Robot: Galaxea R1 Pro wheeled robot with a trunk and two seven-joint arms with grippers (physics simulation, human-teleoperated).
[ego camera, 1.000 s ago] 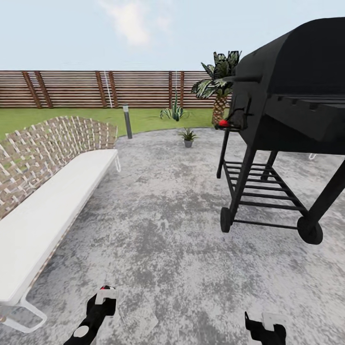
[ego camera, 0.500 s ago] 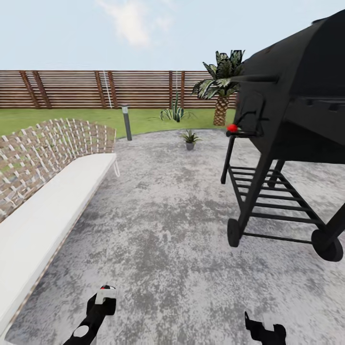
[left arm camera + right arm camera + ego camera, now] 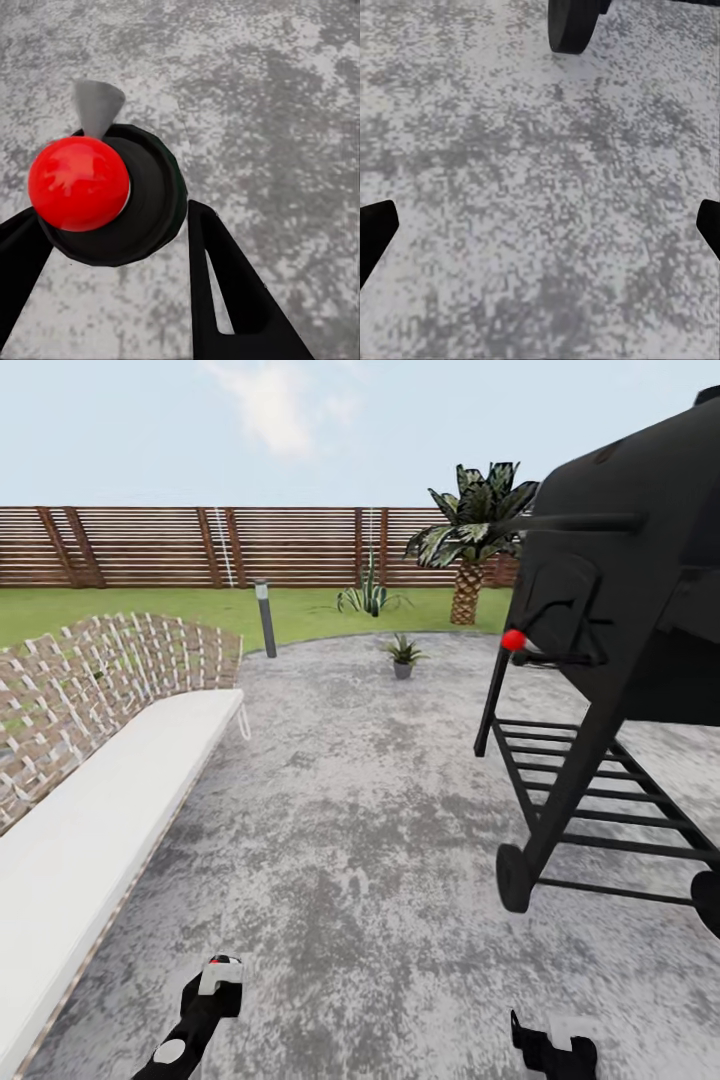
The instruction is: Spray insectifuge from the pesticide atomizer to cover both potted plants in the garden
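Left gripper point(image 3: 112, 247): jaws clamped on the pesticide atomizer point(image 3: 112, 191), above the patio point(image 3: 350, 840). Right gripper point(image 3: 540, 232): jaws spread wide. One potted plant point(image 3: 403, 656) far ahead, near the lawn point(image 3: 150, 610). Black grill point(image 3: 620, 660) right; wicker seat point(image 3: 90, 760) left.

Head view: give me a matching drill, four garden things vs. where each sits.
Things:
1. potted plant
2. grill
3. wicker seat
4. lamp post

Places:
A. right side of the patio, on wheels
B. at the patio's far edge, beside the lawn
C. along the patio's left edge
D. on the concrete, far middle, in front of the agave

Pairs: 1-D, 2-A, 3-C, 4-B
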